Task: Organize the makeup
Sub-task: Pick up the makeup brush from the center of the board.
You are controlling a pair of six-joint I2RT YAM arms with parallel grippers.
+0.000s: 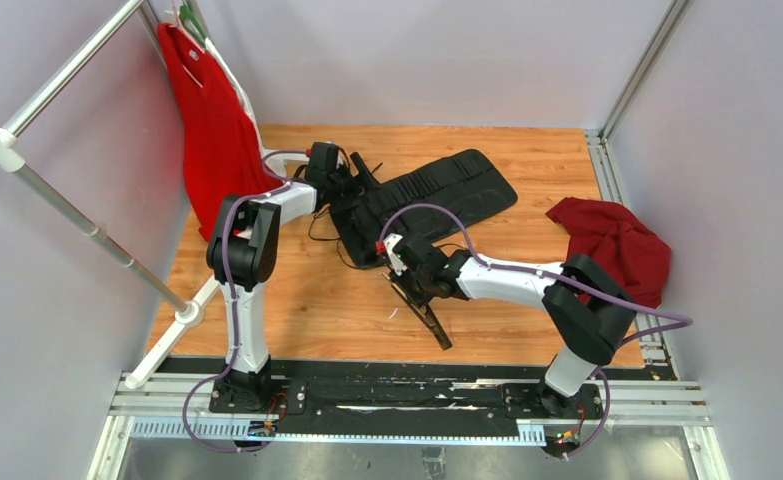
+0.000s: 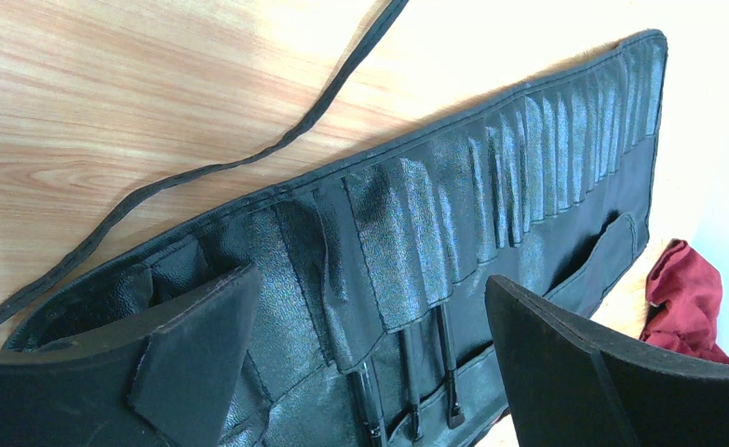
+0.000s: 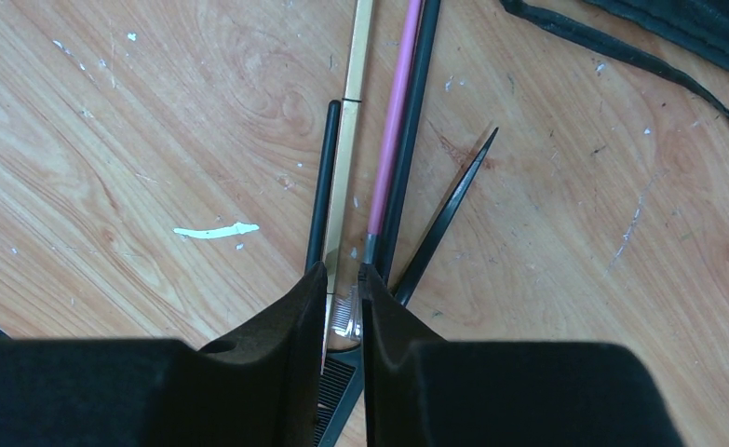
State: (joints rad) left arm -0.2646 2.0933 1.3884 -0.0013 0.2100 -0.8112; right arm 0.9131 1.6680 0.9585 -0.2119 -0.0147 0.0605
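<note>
text: none legible | labels: none | brands: none | numbers: none | signs: none

Overhead: you get bright, even light, with soft shadows on the bench [image 1: 307, 290].
Left wrist: glare whitens your upper right corner, and the roll [image 2: 407, 233] shines.
Right wrist: the wood grain is sharp, but the right gripper [image 3: 344, 275] is dark and blurred near the lens.

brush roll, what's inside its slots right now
Three thin black brushes stick out of neighbouring slots in the brush roll; the pockets cover their upper ends. The other slots look flat, but their insides are hidden.
</note>
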